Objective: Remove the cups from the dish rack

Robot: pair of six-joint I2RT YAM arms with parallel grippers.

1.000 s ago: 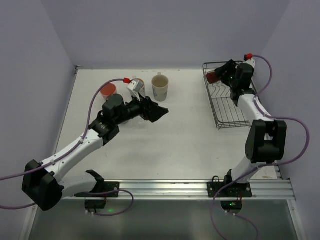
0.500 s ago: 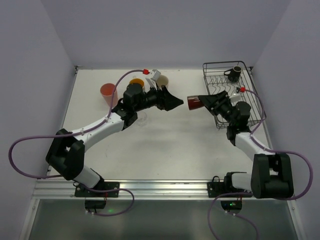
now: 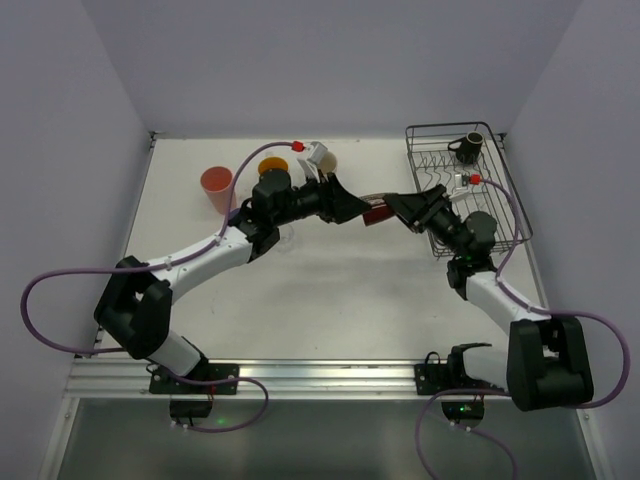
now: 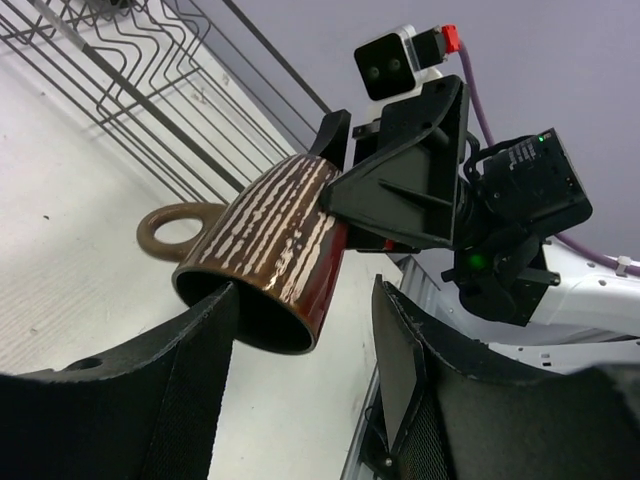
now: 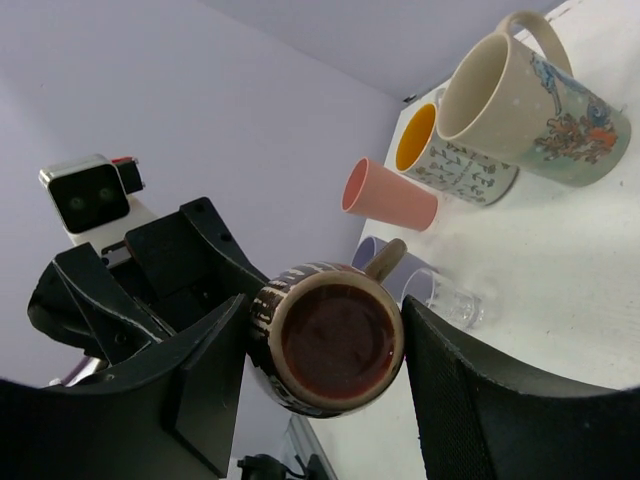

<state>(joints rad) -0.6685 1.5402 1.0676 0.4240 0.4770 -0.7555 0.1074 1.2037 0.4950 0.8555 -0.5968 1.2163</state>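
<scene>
A dark brown streaked mug [image 3: 375,210] hangs in mid-air over the table's middle, between my two grippers. My right gripper [image 3: 398,208] is shut on it; in the right wrist view the gripper [image 5: 325,375] has a finger on each side of the mug [image 5: 325,340]. My left gripper [image 3: 345,206] is open. In the left wrist view the gripper [image 4: 300,370] has the mug [image 4: 265,250] at its fingertips, close to the left finger [image 4: 190,380]. The dish rack [image 3: 518,215] stands at the back right and holds another dark mug [image 3: 468,147].
On the table at the back left stand the salmon tumbler [image 3: 215,183], the dotted mug with orange inside [image 5: 455,160], the cream mug [image 5: 540,100] and the clear glass [image 5: 450,295]. The left arm partly hides them from above. The rack's wires [image 4: 120,60] lie behind the mug.
My right gripper has carried the brown mug from the rack to the table's middle. My left gripper has swung right to meet it, and its open fingers now reach the mug.
</scene>
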